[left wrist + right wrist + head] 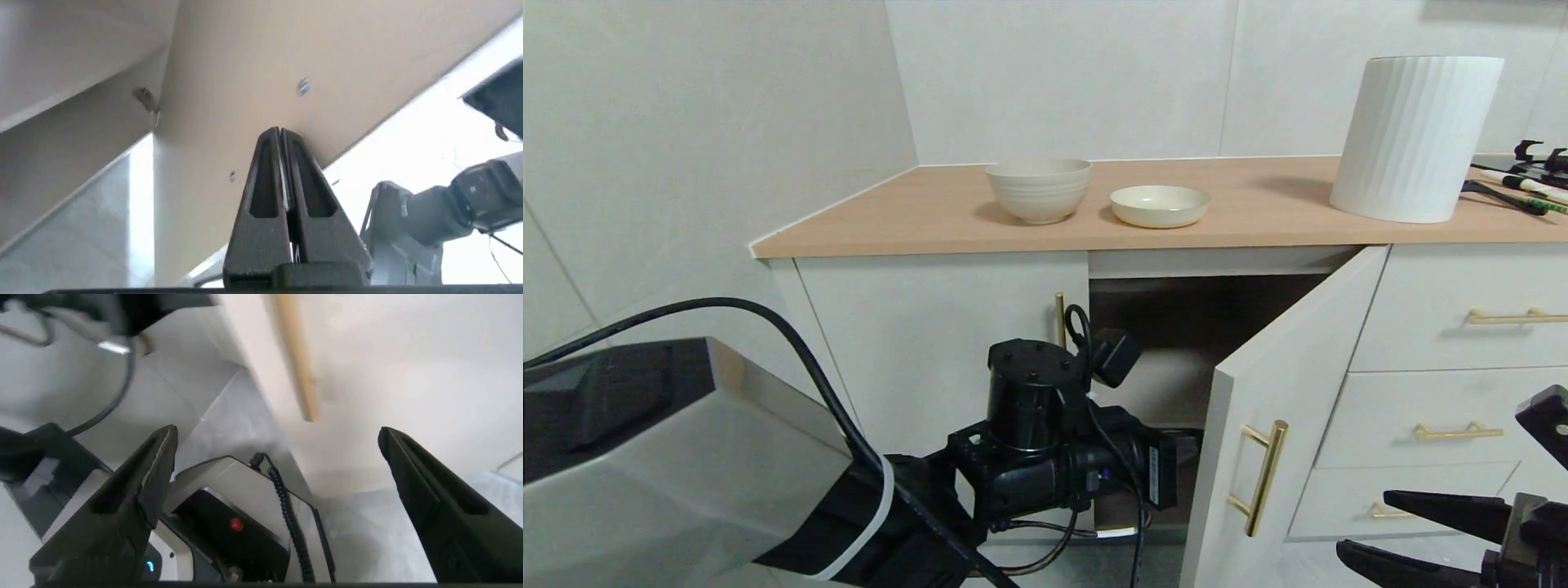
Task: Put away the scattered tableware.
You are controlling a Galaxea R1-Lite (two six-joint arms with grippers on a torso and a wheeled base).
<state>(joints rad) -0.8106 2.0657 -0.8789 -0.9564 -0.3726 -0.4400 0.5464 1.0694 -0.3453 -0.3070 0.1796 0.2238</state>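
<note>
Head view: I see the ribbed cream ceramic bowl (1039,189) and the shallow cream dish (1160,205) up above the open white cabinet door (1282,408). Left wrist view: my left gripper (279,135) has its jaws pressed together. Right wrist view: my right gripper (276,437) has its jaws spread, near that door.

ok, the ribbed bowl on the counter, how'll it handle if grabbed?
Ribbed bowl looks ceramic: probably rigid, fairly heavy, breakable if dropped. Its smooth-looking wall may be slippery. Narrow foot, wide rim: a high push could tip it.
</note>
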